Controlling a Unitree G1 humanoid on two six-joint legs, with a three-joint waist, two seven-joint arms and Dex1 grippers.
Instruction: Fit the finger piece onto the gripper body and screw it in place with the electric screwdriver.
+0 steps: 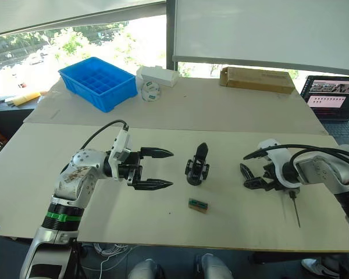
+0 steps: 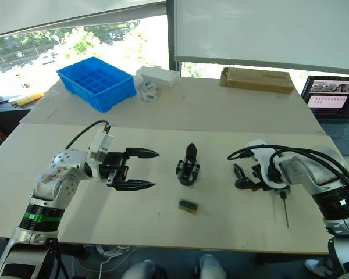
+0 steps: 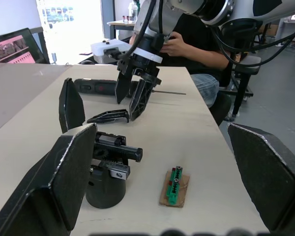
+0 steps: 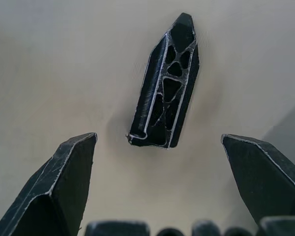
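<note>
Nearest the front edge of the pale matte worktop lies a small green-and-tan block, flat, green ridged strip on a tan backing. Just beyond it stands the gripper body: black cylindrical base, blocky mechanism above, one pointed black finger upright.

Left tool hovers left of the gripper body, released, its two tapered black fingers spread wide, grasping nothing.

Right tool is right of the gripper body, fingers down and released, straddling the finger piece without touching it. The finger piece lies flat on the worktop: black plastic wedge, hollow with internal ribs, tapering to a blunt tip.

The electric screwdriver lies on the worktop just beside the right tool: thick black barrel with a red mark, thin metal bit.

Far side: blue plastic tray with a grid of compartments, contents not discernible; white box; long brown cardboard box; open laptop.
</note>
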